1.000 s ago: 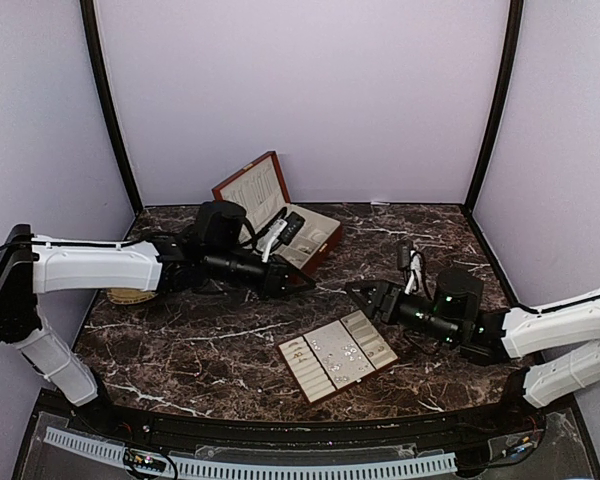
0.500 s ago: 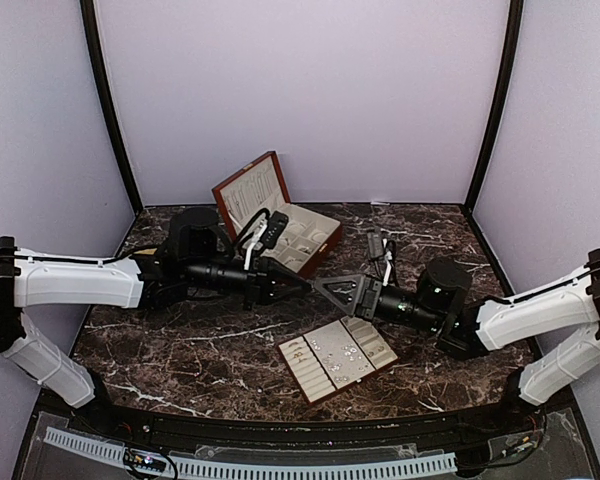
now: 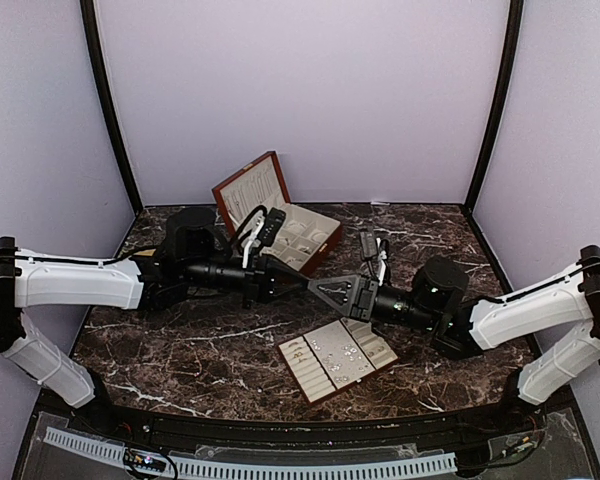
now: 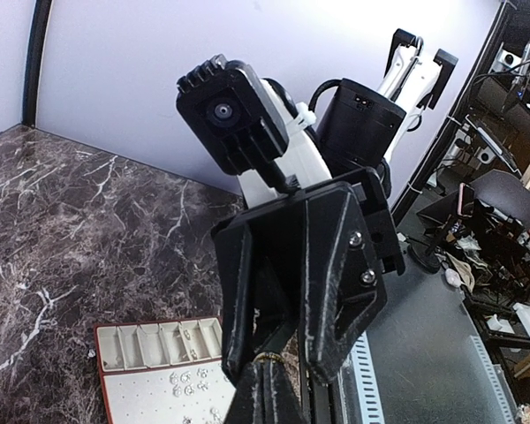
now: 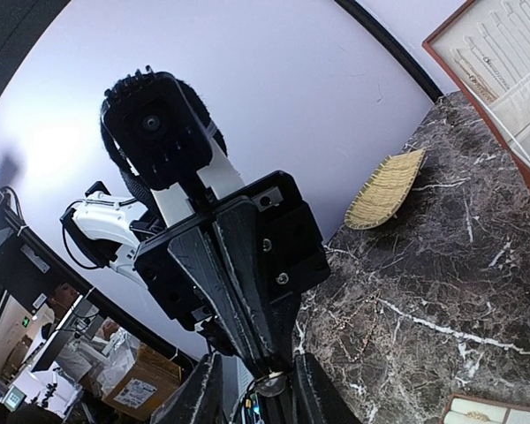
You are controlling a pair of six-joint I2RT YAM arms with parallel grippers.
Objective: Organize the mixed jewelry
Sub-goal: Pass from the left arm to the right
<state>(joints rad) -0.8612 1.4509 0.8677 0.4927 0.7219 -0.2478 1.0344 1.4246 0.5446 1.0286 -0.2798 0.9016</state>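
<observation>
1. Since the right arm has swung in from beside the tray, its pincer [image 3: 325,288] now meets the left pincer [image 3: 298,284] tip to tip above the tabletop [image 3: 200,340] — a handover seems under way.
2. Left pincer: clenched, apparently on a ring-like piece [image 5: 269,384]. Right pincer: jaws narrowing around that tip, not yet gripping.
3. Remaining mixed jewelry [image 3: 342,352] lies on the cream tray [image 3: 320,378].
4. Writing: none legible — the rows inside the wooden box [image 3: 252,192] lid are chains.
</observation>
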